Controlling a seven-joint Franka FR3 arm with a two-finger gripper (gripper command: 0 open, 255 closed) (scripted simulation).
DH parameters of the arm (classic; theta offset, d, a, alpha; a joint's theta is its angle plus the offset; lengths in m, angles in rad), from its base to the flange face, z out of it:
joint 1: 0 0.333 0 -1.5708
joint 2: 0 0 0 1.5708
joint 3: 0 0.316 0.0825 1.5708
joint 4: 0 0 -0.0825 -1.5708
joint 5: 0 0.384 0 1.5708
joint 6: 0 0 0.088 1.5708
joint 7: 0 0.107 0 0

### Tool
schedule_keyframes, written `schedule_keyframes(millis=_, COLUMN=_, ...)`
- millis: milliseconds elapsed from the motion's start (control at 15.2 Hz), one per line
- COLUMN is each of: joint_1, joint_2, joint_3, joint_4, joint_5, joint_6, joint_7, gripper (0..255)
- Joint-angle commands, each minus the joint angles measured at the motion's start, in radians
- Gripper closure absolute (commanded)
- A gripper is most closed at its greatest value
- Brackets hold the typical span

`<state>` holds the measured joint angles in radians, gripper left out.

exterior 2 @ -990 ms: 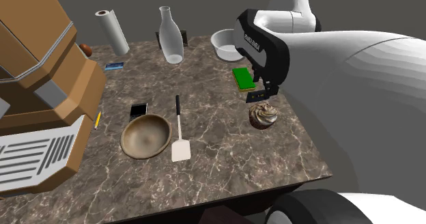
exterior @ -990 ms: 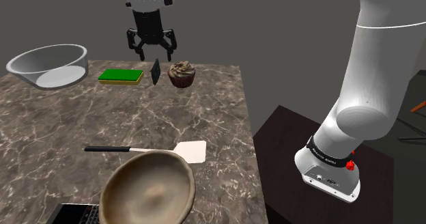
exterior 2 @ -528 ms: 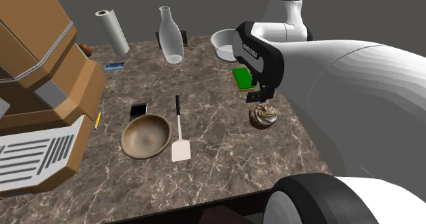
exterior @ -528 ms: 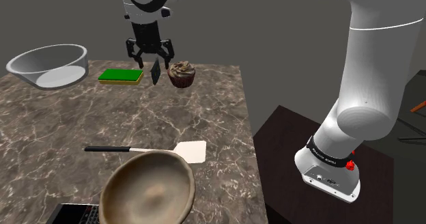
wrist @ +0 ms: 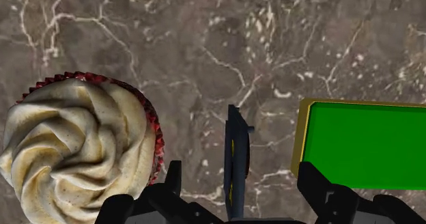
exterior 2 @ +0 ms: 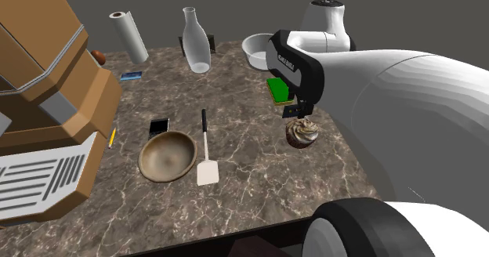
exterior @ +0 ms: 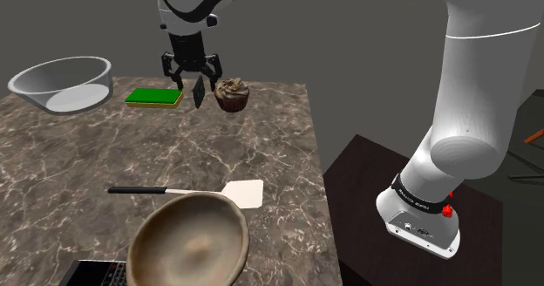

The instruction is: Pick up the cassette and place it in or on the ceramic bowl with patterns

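Nearest in the shoulder view, a brown mottled bowl [exterior: 187, 241] sits at the front of the marbled tabletop [exterior: 261, 136]; it is probably the bowl the task means. Just behind it lies a spatula [exterior: 187, 191] with a black handle. Farther back, the cassette [wrist: 235, 154], a thin dark slab, stands on its edge between a frosted cupcake [wrist: 82, 147] and a green sponge [wrist: 365, 144], apart from both. The black end effector [exterior: 193, 69] hangs over it, open. In the wrist view its fingers [wrist: 174, 185] flank the cassette without touching it. A grey bowl [exterior: 61, 84] sits at the far corner. The step in hand looks like the approach to grasp. Next the end effector would need to lower slightly, close on the flat faces, lift, then carry the cassette forward to the brown bowl.
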<state>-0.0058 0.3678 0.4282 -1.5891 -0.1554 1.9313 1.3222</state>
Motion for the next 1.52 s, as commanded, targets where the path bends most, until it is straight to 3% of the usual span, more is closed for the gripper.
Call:
schedule_keyframes(millis=0, joint_1=0.000, joint_2=0.003, joint_3=-0.001, joint_4=-0.003, joint_5=0.000, joint_6=-0.002, joint_7=0.000, gripper=0)
schedule_keyframes(millis=66, joint_1=0.000, joint_2=0.004, joint_3=-0.001, joint_4=-0.001, joint_5=0.000, joint_6=-0.003, joint_7=0.001, gripper=255)
schedule_keyframes(millis=660, joint_1=0.000, joint_2=0.003, joint_3=-0.001, joint_4=-0.003, joint_5=0.000, joint_6=-0.002, joint_7=0.000, gripper=255)
schedule_keyframes(millis=1452, joint_1=0.007, joint_2=-0.016, joint_3=0.006, joint_4=0.134, joint_5=0.012, joint_6=-0.155, joint_7=-0.009, gripper=255)
